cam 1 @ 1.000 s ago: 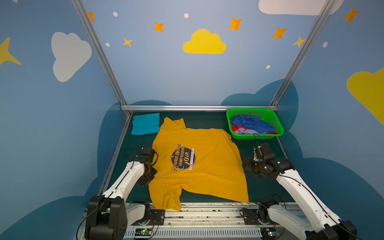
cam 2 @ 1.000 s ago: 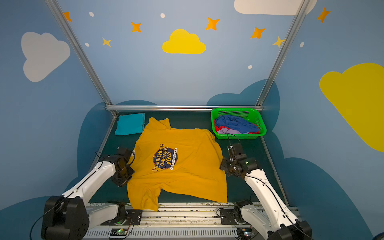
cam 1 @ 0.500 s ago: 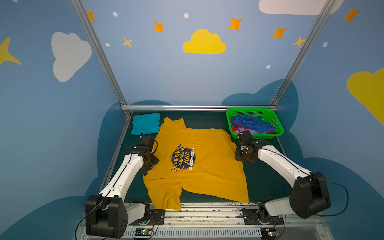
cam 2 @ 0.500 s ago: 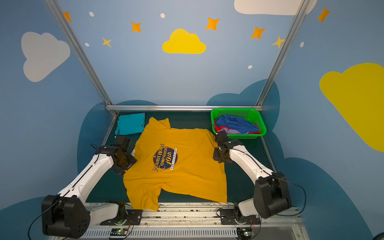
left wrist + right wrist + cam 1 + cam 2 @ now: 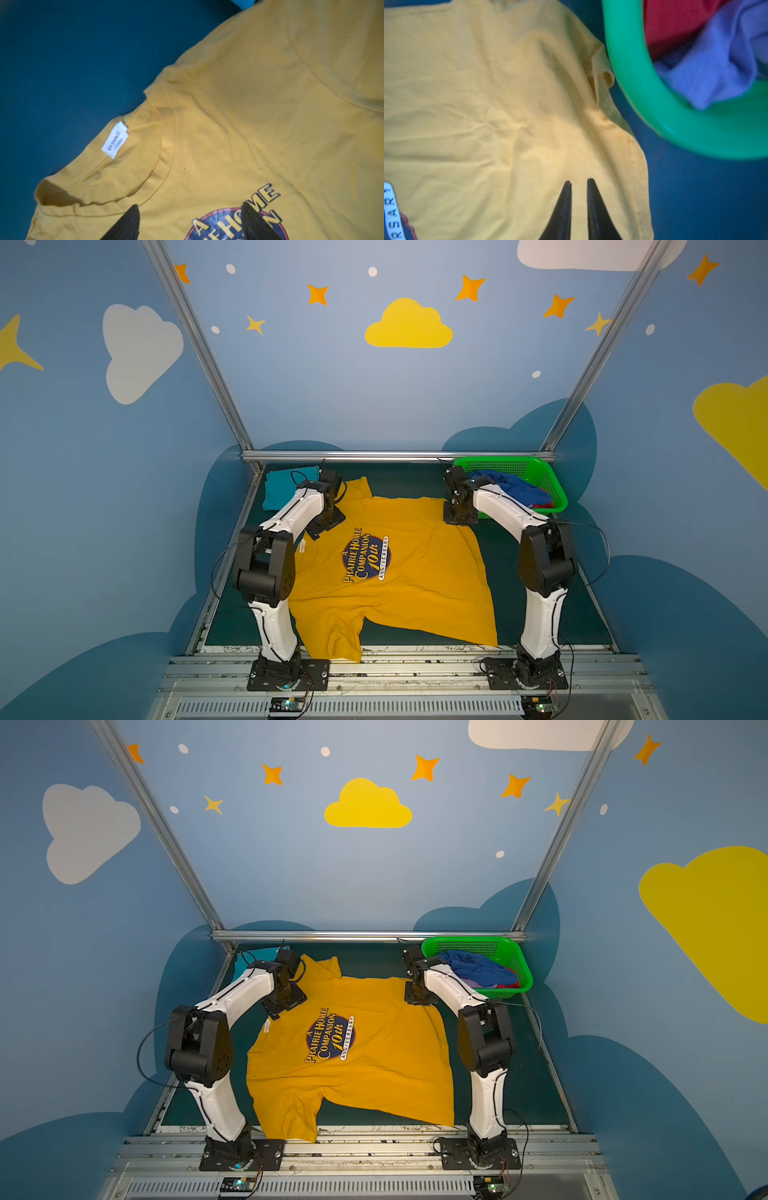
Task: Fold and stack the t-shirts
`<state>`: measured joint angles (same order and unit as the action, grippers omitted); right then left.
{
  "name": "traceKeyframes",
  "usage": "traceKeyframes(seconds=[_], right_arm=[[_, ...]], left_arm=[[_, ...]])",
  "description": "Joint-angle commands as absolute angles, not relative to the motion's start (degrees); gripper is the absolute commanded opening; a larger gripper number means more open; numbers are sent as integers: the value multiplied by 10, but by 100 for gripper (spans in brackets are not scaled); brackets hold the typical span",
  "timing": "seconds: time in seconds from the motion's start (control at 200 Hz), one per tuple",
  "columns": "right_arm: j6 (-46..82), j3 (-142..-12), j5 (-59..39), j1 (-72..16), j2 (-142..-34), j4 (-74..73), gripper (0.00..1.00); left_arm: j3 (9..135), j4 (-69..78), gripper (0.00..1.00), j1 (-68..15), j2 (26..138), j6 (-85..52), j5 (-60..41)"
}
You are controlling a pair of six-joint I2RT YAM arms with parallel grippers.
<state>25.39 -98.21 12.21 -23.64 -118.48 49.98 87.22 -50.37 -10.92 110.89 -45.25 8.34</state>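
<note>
We see the mustard-yellow t-shirt (image 5: 399,572) spread print-up across the middle of the dark desk (image 5: 536,605), with a teal t-shirt (image 5: 282,489) at the far left corner and blue and red t-shirts (image 5: 513,489) heaped in the green basket (image 5: 557,497). Our left pincer (image 5: 190,222) stands wide open over the collar, holding nothing. Our right pincer (image 5: 579,209) is nearly closed, a thin gap showing, above the shirt's edge near the basket; we cannot tell whether it touches cloth.

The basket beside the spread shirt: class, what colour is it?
Bright green. The basket shows best in a top view, standing at the table's far right corner, holding crumpled shirts.
</note>
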Motion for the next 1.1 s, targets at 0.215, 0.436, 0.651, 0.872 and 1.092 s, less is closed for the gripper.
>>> traceKeyframes(seconds=[0.215, 0.436, 0.651, 0.872, 1.092], right_arm=[[233, -1207, 203, -189, -1354, 617, 21], [236, -1248, 179, -151, -1372, 628, 22], [226, -1235, 135, -170, -1350, 607, 29], [228, -1234, 152, -195, -1351, 611, 49], [240, -1227, 170, -196, -1372, 612, 21]], left_arm=[[907, -523, 79, -101, 1182, -438, 105], [886, -512, 80, -90, 1181, -437, 100], [882, -512, 81, -90, 1188, -438, 103], [881, -540, 81, -76, 1208, -449, 142], [811, -521, 82, -37, 1181, -470, 151]])
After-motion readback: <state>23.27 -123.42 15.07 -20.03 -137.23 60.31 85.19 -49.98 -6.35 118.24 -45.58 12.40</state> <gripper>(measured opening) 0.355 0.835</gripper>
